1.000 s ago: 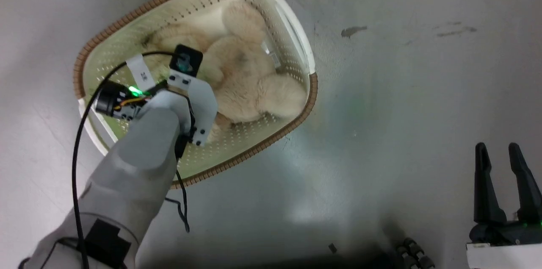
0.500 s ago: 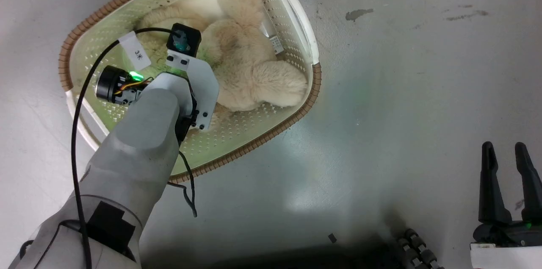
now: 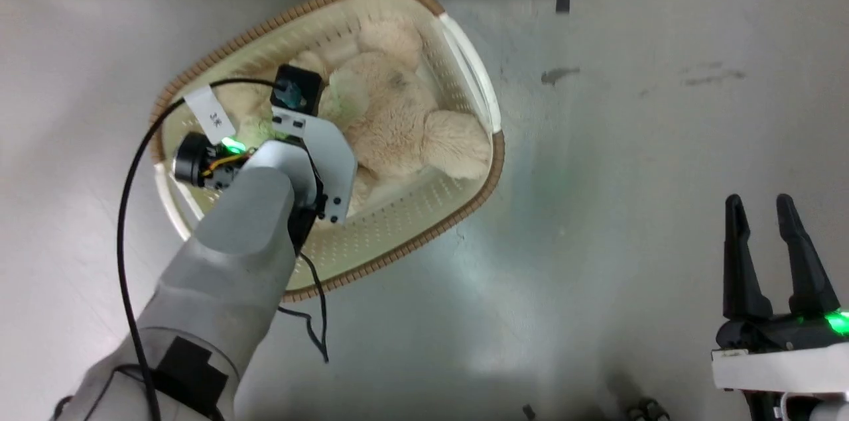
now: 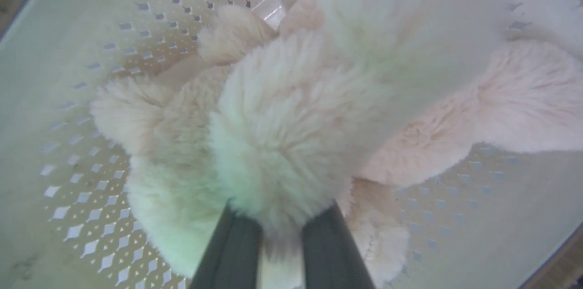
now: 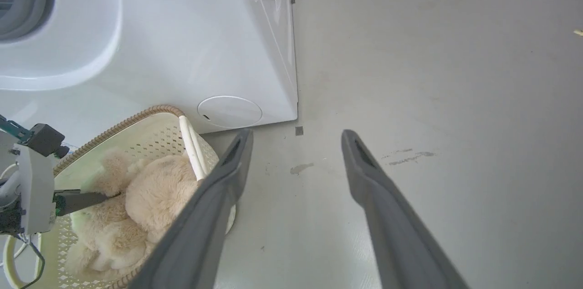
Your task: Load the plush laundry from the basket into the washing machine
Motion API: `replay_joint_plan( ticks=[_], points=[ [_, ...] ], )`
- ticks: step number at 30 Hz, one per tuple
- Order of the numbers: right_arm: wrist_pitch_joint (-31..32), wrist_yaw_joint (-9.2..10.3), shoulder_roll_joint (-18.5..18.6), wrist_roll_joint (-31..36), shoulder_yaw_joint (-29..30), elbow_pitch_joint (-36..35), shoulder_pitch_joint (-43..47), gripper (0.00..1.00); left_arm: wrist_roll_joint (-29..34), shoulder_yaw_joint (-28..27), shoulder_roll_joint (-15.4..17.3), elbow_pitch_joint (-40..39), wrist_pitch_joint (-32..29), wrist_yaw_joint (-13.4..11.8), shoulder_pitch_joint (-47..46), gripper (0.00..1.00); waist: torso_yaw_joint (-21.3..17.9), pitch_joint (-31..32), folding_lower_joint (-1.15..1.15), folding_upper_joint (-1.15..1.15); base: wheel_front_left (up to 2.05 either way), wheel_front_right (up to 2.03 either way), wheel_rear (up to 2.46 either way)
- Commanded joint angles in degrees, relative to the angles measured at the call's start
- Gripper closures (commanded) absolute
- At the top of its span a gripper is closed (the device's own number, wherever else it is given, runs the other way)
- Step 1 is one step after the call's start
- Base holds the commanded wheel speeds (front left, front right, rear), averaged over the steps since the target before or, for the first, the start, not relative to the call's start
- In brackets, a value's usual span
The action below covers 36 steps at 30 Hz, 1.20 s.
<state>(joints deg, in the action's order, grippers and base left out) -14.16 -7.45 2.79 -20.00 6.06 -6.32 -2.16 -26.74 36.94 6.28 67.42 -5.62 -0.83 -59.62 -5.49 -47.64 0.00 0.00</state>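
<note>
Our left gripper [image 4: 281,216] pinches the fluffy cream-beige teddy bear [image 4: 291,111] inside the cream-white perforated plastic basket [image 4: 68,152]. Our right gripper [image 3: 759,205] hangs spread.

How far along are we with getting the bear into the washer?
Nothing is loaded yet: the teddy bear lies in the basket. In hand: the left gripper is closed on its fur; the right gripper hangs open over the floor. Left: lift it into the washing machine.

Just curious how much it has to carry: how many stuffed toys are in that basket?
1. One cream teddy bear lies in the basket beside the washing machine, its fur pinched by the left gripper. Anything smaller beneath it would be hidden.
</note>
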Motion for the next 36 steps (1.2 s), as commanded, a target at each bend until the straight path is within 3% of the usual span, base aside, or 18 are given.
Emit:
replay_joint_plan(
  ticks=[1,8,17,27,36],
  points=[
    [0.05,-0.03,0.09,0.46,0.02,0.66,-1.17,0.00,-0.64,-0.38,-0.41,0.09,0.75,0.26,1.02,1.00,1.06,2.97,0.00,0.00,0.00,0.00,0.00],
    [0.93,-0.03,0.09,1.73,0.04,4.14,-0.56,0.00,-3.85,-0.71,-2.50,0.64,0.73,2.31,6.35,1.00,4.36,14.60,0.00,0.00,0.00,0.00,0.00],
    [1.87,-0.03,0.09,2.23,-0.04,6.71,2.40,0.00,-8.59,-2.89,-3.22,-1.84,4.76,2.41,12.76,1.00,6.93,26.90,0.00,0.00,0.00,0.00,0.00],
    [2.60,-0.03,0.09,1.18,-0.52,7.88,7.55,0.00,-14.27,-7.06,-3.35,-6.46,11.15,-0.33,20.69,1.00,7.60,39.50,0.00,0.00,0.00,0.00,0.00],
    [2.79,-0.03,0.09,-0.36,-1.24,8.34,11.91,0.00,-15.21,-7.93,-2.15,-13.80,15.34,-2.61,27.29,1.00,7.34,46.25,0.00,0.00,0.00,0.00,0.00]
  ],
)
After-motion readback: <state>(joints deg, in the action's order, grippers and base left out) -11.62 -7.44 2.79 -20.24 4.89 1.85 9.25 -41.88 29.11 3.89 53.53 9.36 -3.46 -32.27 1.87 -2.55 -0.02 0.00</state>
